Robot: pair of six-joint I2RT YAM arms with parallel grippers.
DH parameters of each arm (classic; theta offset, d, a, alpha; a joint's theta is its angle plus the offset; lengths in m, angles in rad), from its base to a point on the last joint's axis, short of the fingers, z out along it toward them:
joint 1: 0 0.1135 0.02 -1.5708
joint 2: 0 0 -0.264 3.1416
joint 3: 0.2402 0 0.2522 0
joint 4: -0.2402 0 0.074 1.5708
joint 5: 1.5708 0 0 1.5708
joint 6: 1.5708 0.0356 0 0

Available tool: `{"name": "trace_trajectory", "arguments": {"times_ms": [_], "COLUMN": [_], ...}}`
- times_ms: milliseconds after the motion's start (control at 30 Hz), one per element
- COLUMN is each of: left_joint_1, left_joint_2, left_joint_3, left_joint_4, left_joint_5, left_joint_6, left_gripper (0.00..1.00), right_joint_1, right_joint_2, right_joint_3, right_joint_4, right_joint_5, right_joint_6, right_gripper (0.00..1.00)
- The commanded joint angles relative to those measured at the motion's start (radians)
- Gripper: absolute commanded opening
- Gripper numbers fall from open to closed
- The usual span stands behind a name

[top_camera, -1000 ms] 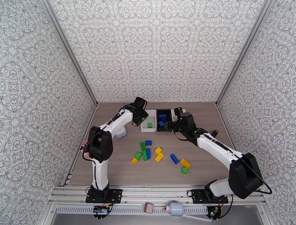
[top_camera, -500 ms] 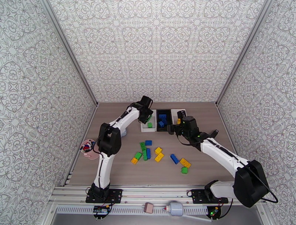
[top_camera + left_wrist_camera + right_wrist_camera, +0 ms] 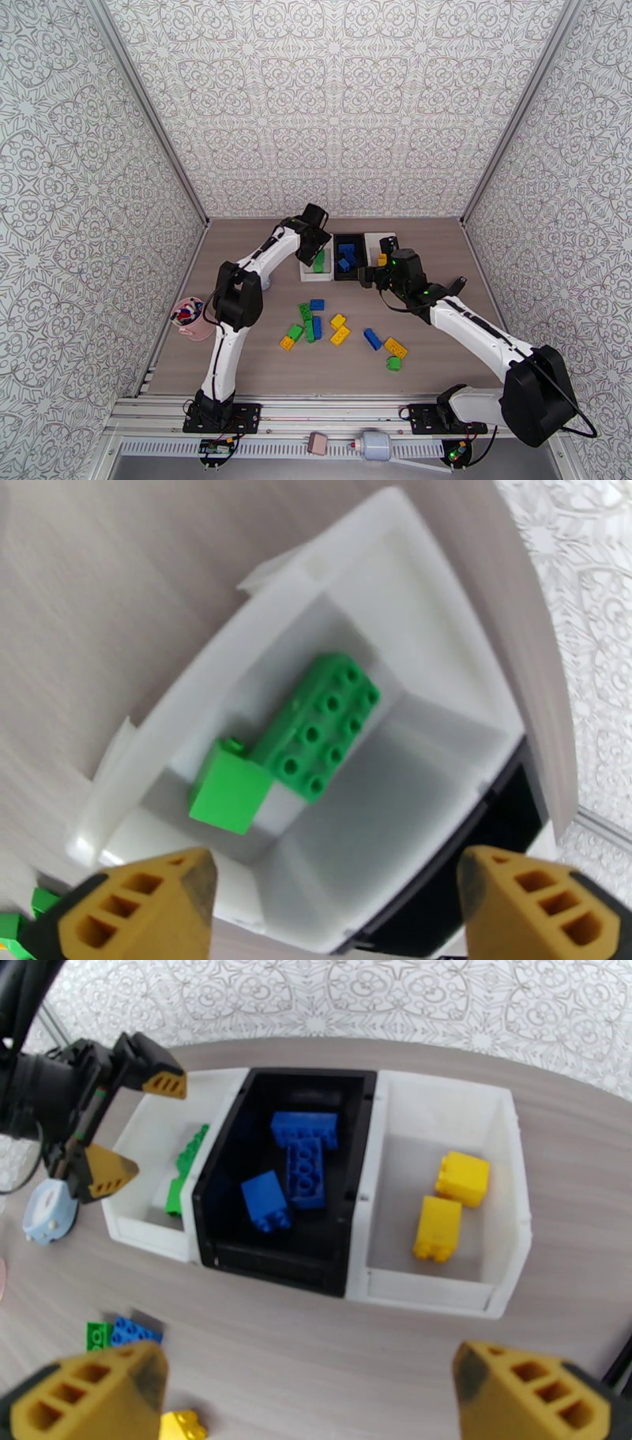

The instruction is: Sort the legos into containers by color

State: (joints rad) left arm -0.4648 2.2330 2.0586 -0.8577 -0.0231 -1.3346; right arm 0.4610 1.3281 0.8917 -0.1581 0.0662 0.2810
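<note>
Evidently the step in hand is a green drop-off at the left white bin (image 3: 426,614). The left jaws hang spread above its middle and back with nothing between them. A long green brick (image 3: 324,725) and a small green brick (image 3: 229,788) lie touching on the bin floor, below the jaws and apart from both tips.

The right jaws are spread wide and empty, poised just in front of the black bin (image 3: 276,1264) of blue bricks (image 3: 304,1165) and the right white bin (image 3: 434,1288) with two yellow bricks (image 3: 462,1177).

Next, I judge, the left arm must lift clear of the rim and swing back to the loose bricks (image 3: 316,324) on the worktop (image 3: 261,363). There it should straddle a green one without nudging its neighbours.
</note>
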Motion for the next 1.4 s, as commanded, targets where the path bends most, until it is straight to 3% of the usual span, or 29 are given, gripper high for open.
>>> {"name": "trace_trajectory", "arguments": {"times_ms": [0,200,367,733,967,1367], "left_joint_1": [-0.013,-0.026,-0.021,0.061,0.102,0.109], "left_joint_2": [-0.131,-0.301,-0.478,-0.724,-0.798,-0.814], "left_joint_3": [-0.044,-0.23,-0.498,-0.839,-0.924,-0.948], "left_joint_4": [-0.009,0.09,0.272,0.285,0.277,0.29], "left_joint_5": [-0.035,-0.077,-0.089,-0.052,-0.092,-0.072], "left_joint_6": [0.068,0.209,0.362,0.451,0.469,0.506], "left_gripper": [0.86,0.91,0.94,1.0,1.0,1.0], "right_joint_1": [0.005,0.008,0.06,0.249,0.348,0.358], "right_joint_2": [-0.003,0.029,0.073,0.264,0.441,0.579], "right_joint_3": [-0.005,0.035,0.074,0.224,0.349,0.419], "right_joint_4": [-0.03,-0.109,-0.169,-0.329,-0.452,-0.519], "right_joint_5": [-0.019,-0.069,-0.046,-0.053,-0.075,-0.096], "right_joint_6": [0.015,-0.004,-0.033,-0.176,-0.281,-0.318], "right_gripper": [0.99,0.98,0.97,0.98,1.0,0.99]}}
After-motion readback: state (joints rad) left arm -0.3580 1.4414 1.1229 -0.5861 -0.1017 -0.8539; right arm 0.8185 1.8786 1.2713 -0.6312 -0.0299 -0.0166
